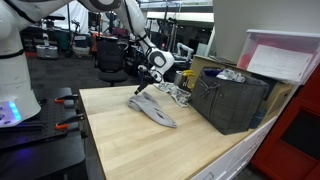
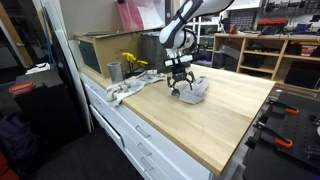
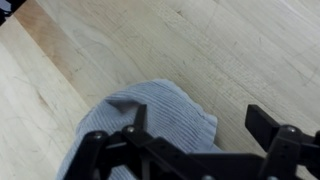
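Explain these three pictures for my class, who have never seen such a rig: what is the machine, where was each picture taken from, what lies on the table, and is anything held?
The machine is a robot arm; at its end sits a gripper, a claw with two fingers. Two pictures come from cameras standing outside the robot, looking at the wooden table from different places. The third comes from a camera on the wrist, looking down past the fingers. On the table lies a crumpled grey cloth, directly beneath the gripper. A dark crate stands nearby, and in an exterior view a second cloth hangs over the table's edge beside a metal cup. The gripper is open and holds nothing; whether it touches the cloth cannot be told.
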Robot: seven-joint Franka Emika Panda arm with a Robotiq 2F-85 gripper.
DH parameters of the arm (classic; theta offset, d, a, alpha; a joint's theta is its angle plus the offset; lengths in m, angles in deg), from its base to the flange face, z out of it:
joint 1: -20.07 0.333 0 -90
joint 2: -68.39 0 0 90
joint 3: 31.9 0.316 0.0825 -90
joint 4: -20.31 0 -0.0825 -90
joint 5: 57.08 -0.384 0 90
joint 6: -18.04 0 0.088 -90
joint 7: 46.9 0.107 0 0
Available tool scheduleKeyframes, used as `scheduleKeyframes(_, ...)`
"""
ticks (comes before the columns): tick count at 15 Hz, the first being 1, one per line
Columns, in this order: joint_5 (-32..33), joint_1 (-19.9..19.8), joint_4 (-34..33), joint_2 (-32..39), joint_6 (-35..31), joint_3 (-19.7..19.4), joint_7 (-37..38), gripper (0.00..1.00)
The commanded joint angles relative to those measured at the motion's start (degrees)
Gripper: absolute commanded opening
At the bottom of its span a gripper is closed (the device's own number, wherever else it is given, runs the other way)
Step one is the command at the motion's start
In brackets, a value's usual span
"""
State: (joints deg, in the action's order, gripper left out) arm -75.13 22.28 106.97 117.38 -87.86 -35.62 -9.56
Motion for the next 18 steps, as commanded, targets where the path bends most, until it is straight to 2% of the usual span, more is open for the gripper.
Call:
scheduleKeyframes(1, 1.7, 0.8, 0.4, 0.8, -2.0, -0.7, 0.8, 1.0)
scheduleKeyframes(5, 5.0, 2.2, 0.7, 2.0, -6.3, -1.8, 1.4, 0.99)
scheduleKeyframes(6, 5.9, 2.6, 0.8, 2.2, -7.4, -2.1, 1.6, 0.95)
scheduleKeyframes(7, 6.4, 2.8, 0.8, 2.4, -8.2, -2.1, 1.9, 0.73)
scheduleKeyframes(8, 6.5, 2.9, 0.9, 2.3, -8.4, -2.1, 2.3, 0.71)
scheduleKeyframes(10, 6.5, 3.1, 1.2, 1.9, -8.3, -2.0, 3.1, 0.6)
scheduleKeyframes(14, 7.4, 3.9, 1.8, 0.5, -5.7, -2.3, 5.0, 0.28)
scheduleKeyframes(15, 8.1, 4.1, 2.0, 0.1, -4.8, -2.5, 5.5, 0.66)
scheduleKeyframes(17, 9.8, 4.7, 2.5, -0.7, -2.8, -3.4, 7.5, 0.68)
scheduleKeyframes(18, 10.9, 5.1, 2.8, -1.3, -1.6, -3.9, 8.8, 0.73)
